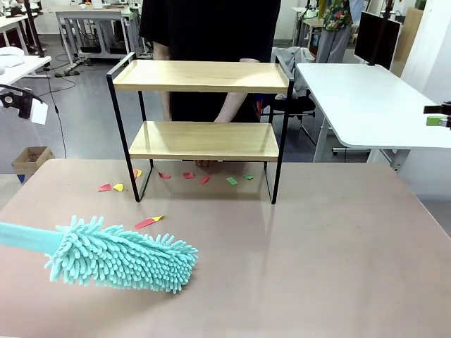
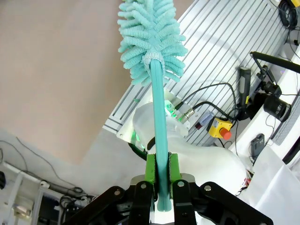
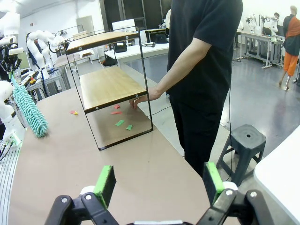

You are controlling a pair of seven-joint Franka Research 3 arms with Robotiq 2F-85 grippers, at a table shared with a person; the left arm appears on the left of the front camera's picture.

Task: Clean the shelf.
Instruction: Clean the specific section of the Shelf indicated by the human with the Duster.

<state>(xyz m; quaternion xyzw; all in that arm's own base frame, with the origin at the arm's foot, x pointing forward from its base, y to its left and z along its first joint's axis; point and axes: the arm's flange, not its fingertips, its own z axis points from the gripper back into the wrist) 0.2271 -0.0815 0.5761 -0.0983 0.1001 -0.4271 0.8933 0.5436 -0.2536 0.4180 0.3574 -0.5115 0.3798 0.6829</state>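
The two-tier wooden shelf (image 1: 204, 76) in a black frame stands at the far middle of the table; its boards (image 3: 107, 84) look bare. Small coloured paper scraps (image 1: 204, 179) lie on the table under and left of it. A teal fluffy duster (image 1: 120, 257) lies low over the near left of the table, its handle (image 2: 159, 122) clamped between my left gripper's (image 2: 161, 171) green pads. My right gripper (image 3: 159, 180) hangs open above the table's right side, nothing between its fingers. A person's hand (image 3: 140, 98) rests by the shelf's far leg.
The person in black (image 1: 211, 42) stands behind the shelf. A white desk (image 1: 366, 98) stands at the right, a grey stool (image 3: 243, 140) beside the person. A red and yellow scrap (image 1: 148, 221) lies just beyond the duster head.
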